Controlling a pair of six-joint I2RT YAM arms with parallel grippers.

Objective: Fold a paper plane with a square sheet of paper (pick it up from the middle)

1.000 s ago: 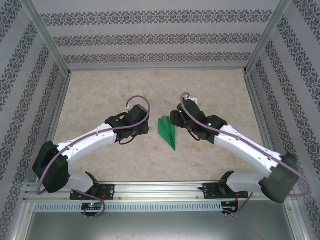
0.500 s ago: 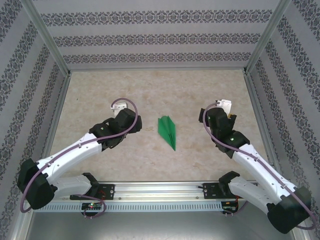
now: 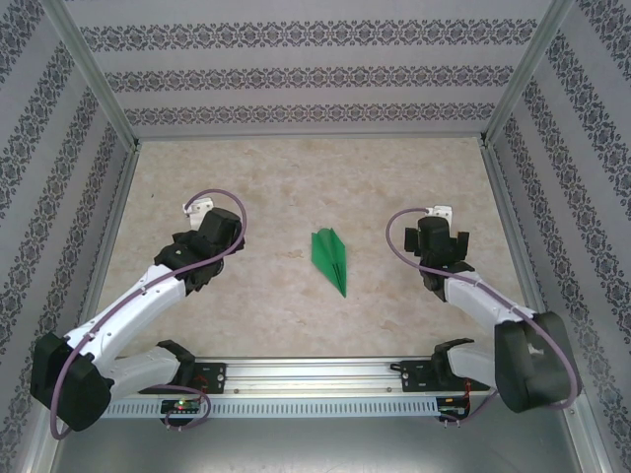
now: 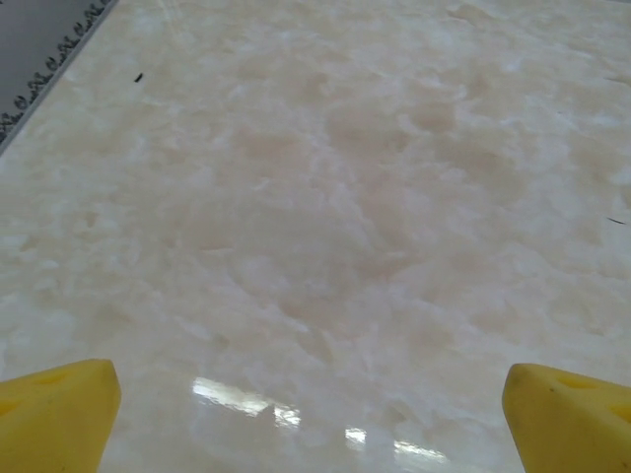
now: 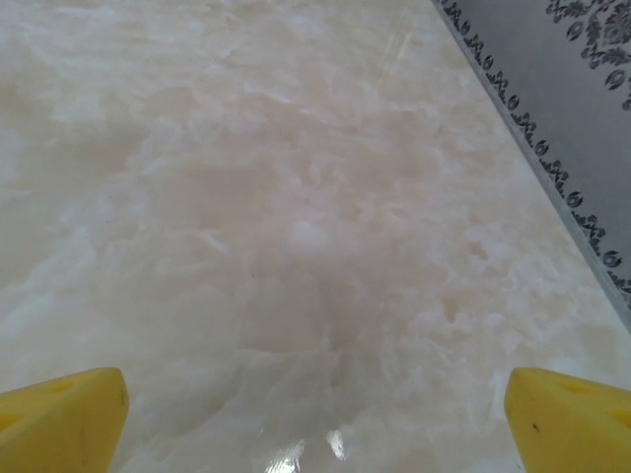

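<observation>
**Paper plane lying free, both grippers released: what could go wrong**

Paper plane (image 3: 331,259) lies on the table (image 3: 296,168), narrow end toward the arm bases. It sits between the two pairs of fingers, well apart from each.

Left gripper (image 4: 314,419): yellow fingers (image 4: 54,414) spread wide, with bare table between them. Right gripper (image 5: 315,419): likewise spread and empty.

Folding looks finished, or nearly so.

Risks, as judged:
- With nothing pressing on them, the layered wings may spring up. From overhead I cannot tell whether the creases lie flat.
- An arm swinging inward low could brush the light paper and skid or unfold it.
- A fresh pinch on one wing would likely spoil the fold.
</observation>
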